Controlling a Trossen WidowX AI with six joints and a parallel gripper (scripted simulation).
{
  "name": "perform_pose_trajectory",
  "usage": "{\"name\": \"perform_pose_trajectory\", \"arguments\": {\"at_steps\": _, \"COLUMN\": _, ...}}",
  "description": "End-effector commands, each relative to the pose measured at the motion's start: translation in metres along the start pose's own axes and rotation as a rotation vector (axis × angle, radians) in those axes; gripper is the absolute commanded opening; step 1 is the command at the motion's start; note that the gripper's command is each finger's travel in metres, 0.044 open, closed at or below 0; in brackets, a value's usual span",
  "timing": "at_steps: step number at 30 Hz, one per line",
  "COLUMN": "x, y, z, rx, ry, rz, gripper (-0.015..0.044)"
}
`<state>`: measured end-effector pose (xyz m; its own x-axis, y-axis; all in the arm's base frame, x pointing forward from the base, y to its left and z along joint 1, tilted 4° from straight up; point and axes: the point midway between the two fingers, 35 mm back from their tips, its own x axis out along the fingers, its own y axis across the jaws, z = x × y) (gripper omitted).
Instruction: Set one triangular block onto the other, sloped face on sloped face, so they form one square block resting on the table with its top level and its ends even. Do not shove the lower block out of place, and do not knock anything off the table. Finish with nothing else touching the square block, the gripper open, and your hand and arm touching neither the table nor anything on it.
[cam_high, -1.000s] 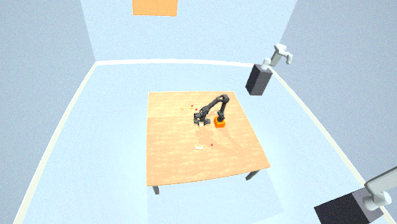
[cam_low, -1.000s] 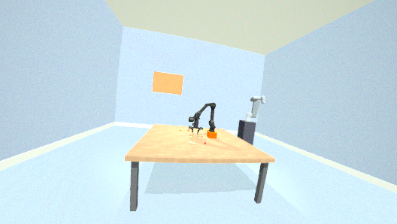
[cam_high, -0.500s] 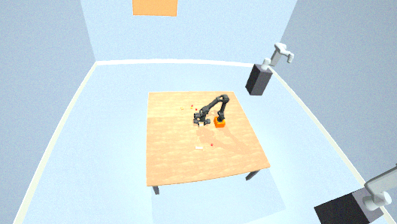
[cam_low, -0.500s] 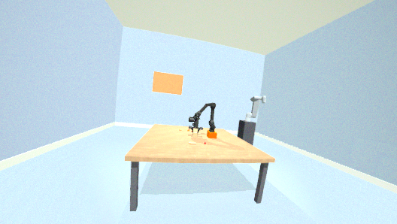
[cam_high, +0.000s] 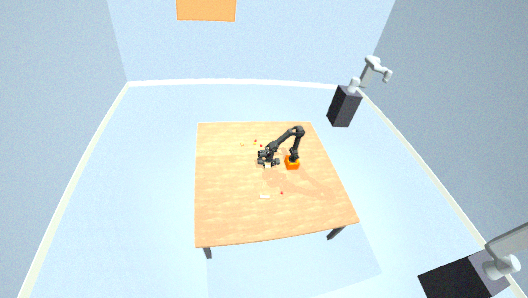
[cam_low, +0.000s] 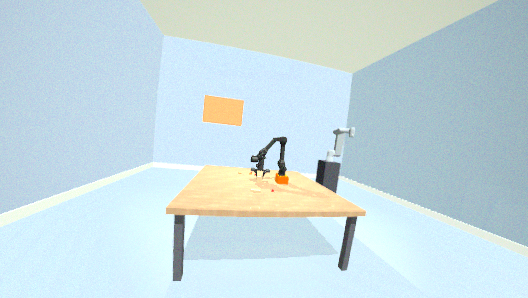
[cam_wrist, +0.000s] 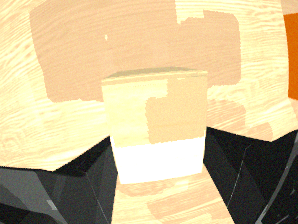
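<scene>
My gripper (cam_high: 268, 163) (cam_low: 259, 173) (cam_wrist: 156, 136) is shut on a pale wooden triangular block (cam_wrist: 155, 112), gripping it by its two sides between the dark fingers. It holds the block a little above the wooden table (cam_high: 225, 225) (cam_low: 220, 200), left of the arm's orange base (cam_high: 292, 163) (cam_low: 282, 178). In the wrist view the block's lit lower face is white and its shadow falls on the table behind it. The other triangular block (cam_high: 264, 196) lies as a small pale piece on the table, nearer the front and apart from the gripper.
Tiny red bits (cam_high: 281, 192) (cam_high: 255, 140) and a small yellow one (cam_high: 242, 144) lie on the table. The orange base also shows at the right edge of the wrist view (cam_wrist: 292, 55). Other robots on dark stands (cam_high: 345, 105) are off the table.
</scene>
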<state>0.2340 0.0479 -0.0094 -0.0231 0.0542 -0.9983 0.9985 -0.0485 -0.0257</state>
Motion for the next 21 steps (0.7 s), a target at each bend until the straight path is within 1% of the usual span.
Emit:
{"name": "perform_pose_trajectory", "arguments": {"at_steps": 1, "x": 0.0003, "y": -0.0007, "z": -0.0002, "rx": -0.006, "ry": 0.002, "rz": -0.004, "gripper": 0.0000}}
{"name": "perform_pose_trajectory", "arguments": {"at_steps": 11, "x": 0.0003, "y": -0.0007, "z": -0.0003, "rx": -0.006, "ry": 0.000, "rz": -0.001, "gripper": 0.0000}}
{"name": "perform_pose_trajectory", "arguments": {"at_steps": 21, "x": 0.0000, "y": -0.0001, "z": -0.0003, "rx": -0.001, "ry": 0.000, "rz": 0.000, "gripper": 0.0263}}
